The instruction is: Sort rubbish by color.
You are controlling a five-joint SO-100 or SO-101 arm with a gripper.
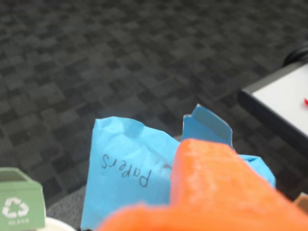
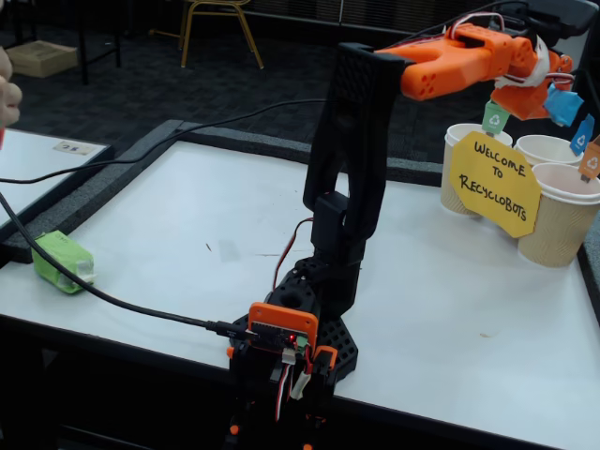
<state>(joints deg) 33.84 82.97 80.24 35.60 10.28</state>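
Observation:
A light blue piece of rubbish (image 1: pixel 125 163), crumpled paper with "Papers" handwritten on it, fills the lower wrist view, and my orange gripper (image 1: pixel 197 147) is shut on it. In the fixed view the arm reaches up to the far right, holding this blue rubbish (image 2: pixel 563 103) in the gripper (image 2: pixel 553 94) in the air above the paper cups. A light green piece of rubbish (image 2: pixel 63 262) lies near the left edge of the white table (image 2: pixel 187 244), far from the gripper.
Three beige paper cups (image 2: pixel 562 220) with small coloured recycling tags stand at the back right behind a yellow "Welcome to Recyclobots" sign (image 2: pixel 494 183). A green tag (image 1: pixel 19 202) shows at the wrist view's lower left. A black cable (image 2: pixel 103 295) crosses the table's left side.

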